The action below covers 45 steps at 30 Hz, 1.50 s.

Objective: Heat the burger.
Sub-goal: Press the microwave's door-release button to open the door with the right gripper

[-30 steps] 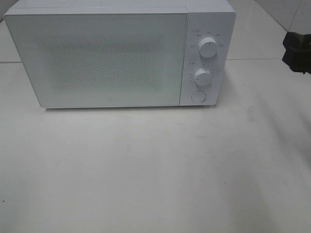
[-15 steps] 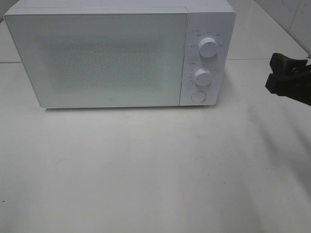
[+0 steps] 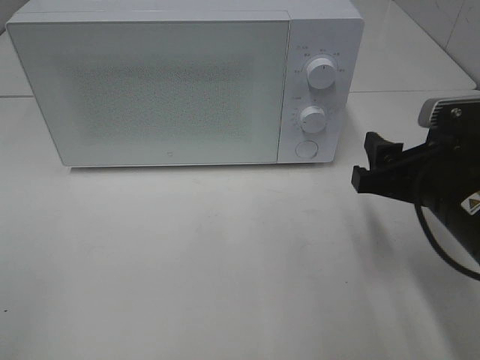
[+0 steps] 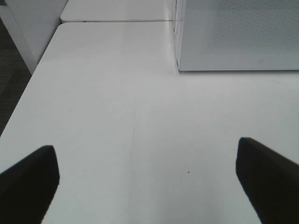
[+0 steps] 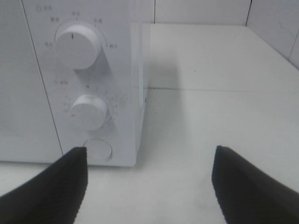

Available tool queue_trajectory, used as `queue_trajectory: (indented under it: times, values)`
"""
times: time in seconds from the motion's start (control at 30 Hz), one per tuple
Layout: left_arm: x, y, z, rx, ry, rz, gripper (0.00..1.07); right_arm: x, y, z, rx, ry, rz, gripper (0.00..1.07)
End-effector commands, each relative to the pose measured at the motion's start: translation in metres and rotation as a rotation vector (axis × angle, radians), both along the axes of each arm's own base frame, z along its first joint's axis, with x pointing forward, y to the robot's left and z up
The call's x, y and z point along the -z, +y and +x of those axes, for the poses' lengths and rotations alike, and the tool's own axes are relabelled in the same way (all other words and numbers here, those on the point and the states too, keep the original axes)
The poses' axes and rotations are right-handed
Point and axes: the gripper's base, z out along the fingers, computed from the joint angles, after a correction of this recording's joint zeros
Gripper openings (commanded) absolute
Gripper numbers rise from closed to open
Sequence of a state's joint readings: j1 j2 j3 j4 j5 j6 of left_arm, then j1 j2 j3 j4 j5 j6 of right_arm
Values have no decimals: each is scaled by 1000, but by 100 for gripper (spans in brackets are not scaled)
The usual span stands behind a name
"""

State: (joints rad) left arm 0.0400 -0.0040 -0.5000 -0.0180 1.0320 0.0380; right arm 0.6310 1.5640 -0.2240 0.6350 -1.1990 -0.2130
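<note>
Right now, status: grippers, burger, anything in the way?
Left gripper open, empty, over table. Right gripper open, empty, facing knobs on microwave. Burger not in view; door shut. Nothing in the way seen.

Soft, even, slightly cool light washes the smooth white counter [image 3: 225, 262] to a pale grey. The boxy white microwave oven [image 3: 322, 30] leaves only a thin dark shadow line along its base and a faint grey patch by its right wall. The high view is grainy, with speckled noise over the oven's frosted mesh door [image 3: 157, 90]. In the wrist views the left tool [image 4: 147, 172] and right tool [image 5: 149, 179] are dark, featureless, blurred shapes, and the upper round white dial [image 5: 77, 44] looks hazy.
</note>
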Motion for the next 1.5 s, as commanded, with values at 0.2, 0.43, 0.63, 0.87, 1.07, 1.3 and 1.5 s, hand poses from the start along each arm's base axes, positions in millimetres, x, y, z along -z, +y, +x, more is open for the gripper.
queue_trajectory:
  times: [0.2, 0.43, 0.63, 0.87, 1.07, 1.3, 1.5]
  values:
    - [1, 0, -3, -2, -25, 1, 98, 13, 12, -5, 28, -30, 10, 73]
    - [1, 0, -3, -2, -25, 1, 98, 20, 18, -10, 34, -18, -1, 73]
    - [1, 0, -3, -2, -25, 1, 98, 19, 18, -10, 56, -13, 123, 73]
    - [1, 0, -3, -2, -25, 1, 98, 20, 18, -10, 110, 3, 386, 73]
    - [1, 0, -3, -2, -25, 1, 98, 20, 19, -10, 179, 25, 733, 73]
    - [1, 0, -3, -2, -25, 1, 98, 20, 19, -10, 248, 43, 1069, 72]
    - [1, 0, -3, -2, -25, 1, 98, 20, 19, -10, 302, 55, 1334, 67]
